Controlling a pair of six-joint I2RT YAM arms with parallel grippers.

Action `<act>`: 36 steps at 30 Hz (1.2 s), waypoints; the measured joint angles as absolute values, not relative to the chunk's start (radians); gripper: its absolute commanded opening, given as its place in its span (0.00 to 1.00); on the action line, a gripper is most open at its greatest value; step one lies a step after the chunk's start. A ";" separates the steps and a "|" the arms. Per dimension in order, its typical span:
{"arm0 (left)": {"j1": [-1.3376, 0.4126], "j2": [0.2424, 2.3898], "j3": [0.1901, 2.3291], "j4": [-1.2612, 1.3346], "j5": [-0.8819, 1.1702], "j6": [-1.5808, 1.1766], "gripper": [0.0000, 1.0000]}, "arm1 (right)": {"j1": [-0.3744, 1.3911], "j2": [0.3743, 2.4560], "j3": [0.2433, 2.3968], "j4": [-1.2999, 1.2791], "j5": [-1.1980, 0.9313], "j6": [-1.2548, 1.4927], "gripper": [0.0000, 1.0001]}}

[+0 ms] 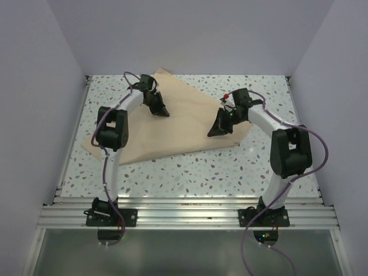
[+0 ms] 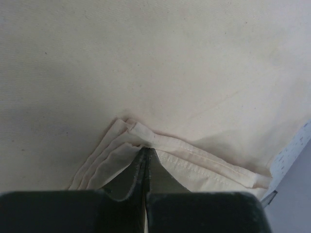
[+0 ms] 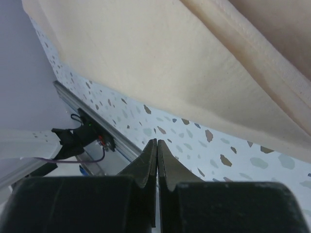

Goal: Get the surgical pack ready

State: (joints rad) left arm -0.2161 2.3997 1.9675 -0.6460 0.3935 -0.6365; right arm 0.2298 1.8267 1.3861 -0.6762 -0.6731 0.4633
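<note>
A tan cloth sheet [image 1: 178, 123] lies folded across the middle of the speckled bench [image 1: 190, 172]. Its thin hemmed layers could slip loose, letting the fold fall open. The left pincer [image 2: 146, 155] is pressed together, pinching the cloth's layered corner. The right pincer [image 3: 156, 145] is pressed together and empty, over bare bench beside the cloth's edge.

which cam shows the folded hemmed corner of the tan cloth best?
Left wrist: folded hemmed corner of the tan cloth sheet is close up, layers distinct, at the left hand's tips. Top external shows the whole sheet, corner detail hidden by the hand. Right wrist shows only another hemmed edge.
</note>
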 measured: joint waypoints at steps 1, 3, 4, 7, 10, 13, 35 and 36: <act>-0.216 2.410 1.970 -0.653 0.410 -0.645 0.00 | 0.228 1.827 1.354 -0.665 -0.685 0.462 0.00; -0.211 2.417 1.983 -0.665 0.425 -0.647 0.00 | 0.224 1.832 1.311 -0.649 -0.709 0.460 0.00; -0.210 2.422 1.989 -0.671 0.429 -0.647 0.00 | 0.221 1.840 1.299 -0.633 -0.726 0.462 0.00; -0.203 2.432 2.000 -0.679 0.448 -0.652 0.00 | 0.217 1.888 1.295 -0.565 -0.784 0.471 0.00; -0.196 2.443 2.008 -0.684 0.474 -0.655 0.00 | 0.216 1.942 1.295 -0.506 -0.814 0.479 0.00; -0.190 2.450 2.013 -0.688 0.491 -0.661 0.00 | 0.216 2.003 1.295 -0.474 -0.842 0.482 0.00; -0.168 2.489 2.051 -0.718 0.568 -0.669 0.00 | 0.115 2.012 1.398 -0.723 -0.469 0.331 0.00; -0.168 2.489 2.051 -0.719 0.569 -0.669 0.00 | 0.107 1.999 1.398 -0.719 -0.491 0.332 0.00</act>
State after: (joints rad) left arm -0.1684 2.4893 2.0514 -0.7185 0.5686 -0.6689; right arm 0.1070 1.9991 1.3979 -0.7193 -0.4911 0.3325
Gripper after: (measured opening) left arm 0.004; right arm 0.007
